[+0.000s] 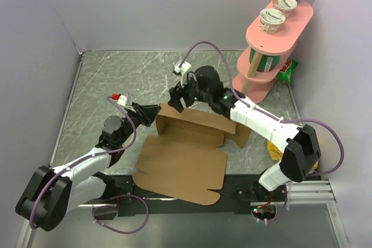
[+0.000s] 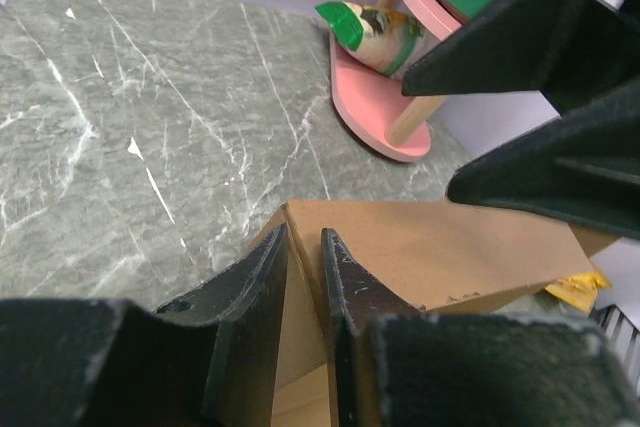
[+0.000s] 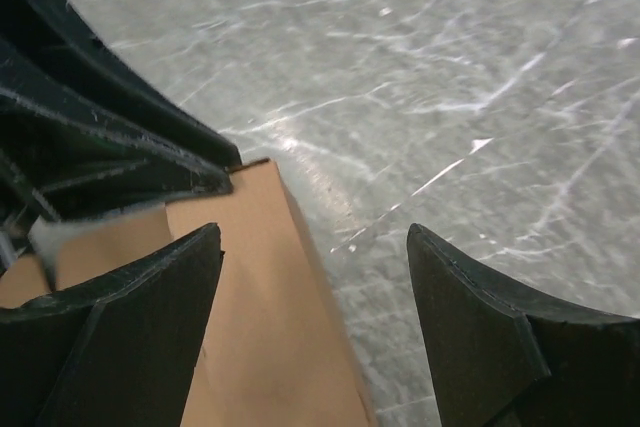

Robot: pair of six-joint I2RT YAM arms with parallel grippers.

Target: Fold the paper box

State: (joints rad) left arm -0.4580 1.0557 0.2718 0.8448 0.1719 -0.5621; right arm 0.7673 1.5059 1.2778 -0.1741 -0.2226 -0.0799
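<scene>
- Found the paper box [image 1: 186,164] half folded on the grey marbled table [image 1: 110,79], back and left walls raised, wide flap lying flat toward the arm bases
- Pinched its left wall with the left gripper [image 2: 303,237], jaws nearly together
- Held the right gripper [image 3: 313,232] wide apart over the back wall's corner, gripping nothing

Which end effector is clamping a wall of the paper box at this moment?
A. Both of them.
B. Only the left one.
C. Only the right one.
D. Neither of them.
B: the left end effector is closed on a thin upright wall of the paper box, while the right end effector stands wide open and grips nothing.
</scene>
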